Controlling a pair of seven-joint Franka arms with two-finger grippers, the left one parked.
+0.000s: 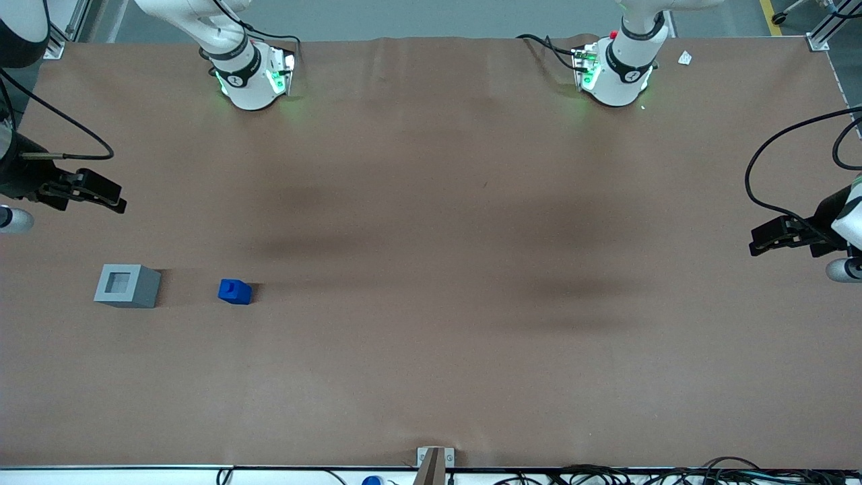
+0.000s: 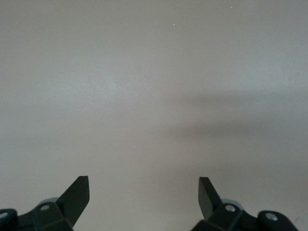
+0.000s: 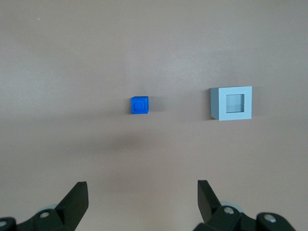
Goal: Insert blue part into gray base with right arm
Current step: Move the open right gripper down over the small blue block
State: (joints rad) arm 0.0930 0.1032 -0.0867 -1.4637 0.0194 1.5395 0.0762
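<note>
No lettering or brand mark can be read on either block, and both sit plain on the brown table. The gray base rests toward the working arm's end of the table, upright, its square recess facing up. The blue part stands near it at about its 3 o'clock in the front view, apart from it with bare table between them, knob on top. Neither block is close to a table edge; open brown surface lies all around them.

The right arm reaches in at the table's end, and its tool hangs above the table at roughly 12 o'clock from the gray base in the front view, farther from the front camera than both blocks. In the right wrist view the tool's fingers are spread wide with nothing between them.
</note>
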